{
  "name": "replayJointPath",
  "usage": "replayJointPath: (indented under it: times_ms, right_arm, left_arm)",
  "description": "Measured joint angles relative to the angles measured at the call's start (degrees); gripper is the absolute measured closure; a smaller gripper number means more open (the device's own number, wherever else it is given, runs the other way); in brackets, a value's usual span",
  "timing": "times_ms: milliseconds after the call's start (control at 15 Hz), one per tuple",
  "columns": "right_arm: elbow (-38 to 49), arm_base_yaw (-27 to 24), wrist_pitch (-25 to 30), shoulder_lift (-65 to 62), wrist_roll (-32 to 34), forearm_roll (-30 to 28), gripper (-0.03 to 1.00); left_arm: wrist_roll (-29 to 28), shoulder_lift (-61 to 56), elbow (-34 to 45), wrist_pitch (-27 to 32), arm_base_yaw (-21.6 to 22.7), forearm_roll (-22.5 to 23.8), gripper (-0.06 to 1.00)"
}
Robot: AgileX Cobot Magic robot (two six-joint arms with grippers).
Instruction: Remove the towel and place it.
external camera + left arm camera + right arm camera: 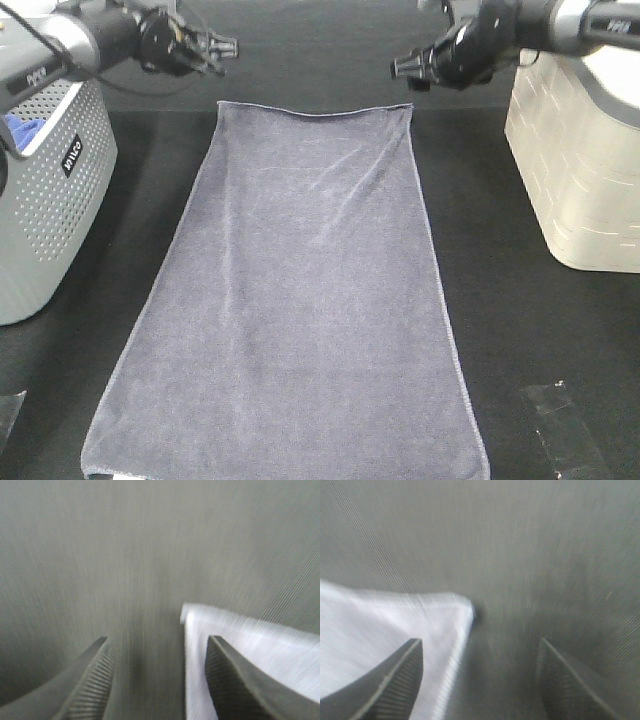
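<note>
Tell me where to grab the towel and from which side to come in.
Take the towel by its two far corners, one per gripper. It lies flat and spread on the dark table, so only edges offer a pinch. The left gripper and right gripper, both open, already hang by those corners; probably best to descend from above, one finger slipping under each hem.

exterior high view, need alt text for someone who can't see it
A long greyish-lavender towel lies spread flat on a dark table, its far edge between two open grippers, left gripper and right gripper, each just beyond a far corner. A grey perforated basket stands at the left and a cream basket at the right.
</note>
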Motion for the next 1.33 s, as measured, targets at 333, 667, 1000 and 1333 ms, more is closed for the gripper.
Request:
replayJointPath:
  times_ms: [333, 667, 1000, 1333]
  right_arm:
    - [0.0, 3.44, 7.45, -9.0, -0.52, 0.34, 0.35]
    - [0.0, 4.47, 29.62, -18.68, -0.97, 1.32, 0.35]
    - [-0.06, 4.47, 49.68, -28.93, -0.92, 5.79, 0.35]
    - [8.82, 4.47, 50.71, -38.04, -0.92, 5.79, 0.35]
  left_arm:
    - [0.52, -7.79, 0.0, 9.22, -1.2, -0.97, 0.41]
    - [9.17, -18.51, -0.06, 34.72, -1.2, -8.14, 0.41]
    - [18.45, -29.51, 1.2, 43.66, -1.2, -11.86, 0.41]
    - [20.91, -49.56, 26.24, 43.72, -1.26, -7.56, 0.41]
